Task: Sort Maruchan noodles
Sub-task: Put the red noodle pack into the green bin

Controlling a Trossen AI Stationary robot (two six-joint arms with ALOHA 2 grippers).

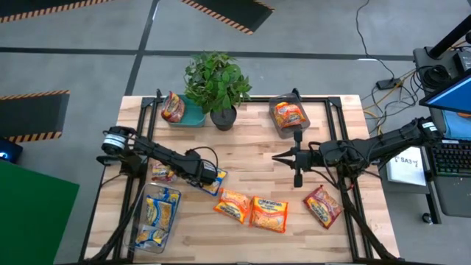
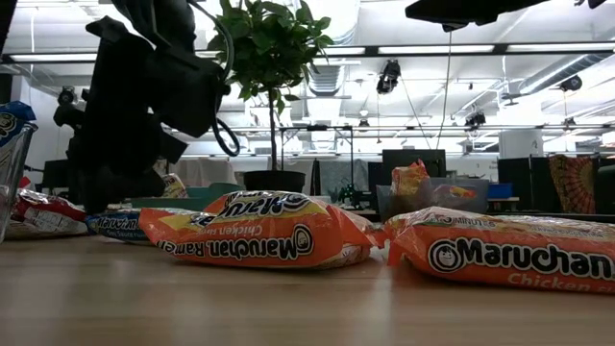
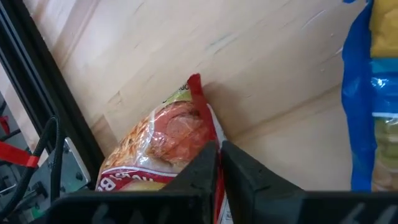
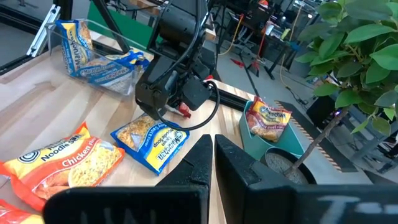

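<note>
My left gripper (image 3: 217, 155) points steeply down at the table's left side (image 1: 175, 175), shut on a red Maruchan packet (image 3: 161, 146) that lies flat by the black side rail (image 1: 162, 174). A blue-and-yellow packet (image 1: 215, 184) lies just right of it. Two orange packets (image 1: 234, 206) (image 1: 268, 213) and another red one (image 1: 322, 206) lie toward the near edge. My right gripper (image 1: 276, 156) hangs shut and level over the table's middle, holding nothing. My left gripper pinches the red packet's side edge (image 3: 208, 134), a little below its corner (image 3: 196, 79), between its two fingers. The fingers come from above, slanting down. The packet still lies on the table.
A clear bin (image 1: 140, 228) with blue packets stands near left. A teal bin (image 1: 193, 118) with a red packet is at the far edge, beside a potted plant (image 1: 217, 88). A clear bin (image 1: 278, 99) with an orange packet is far right. Black frame rails (image 1: 136, 195) border the table.
</note>
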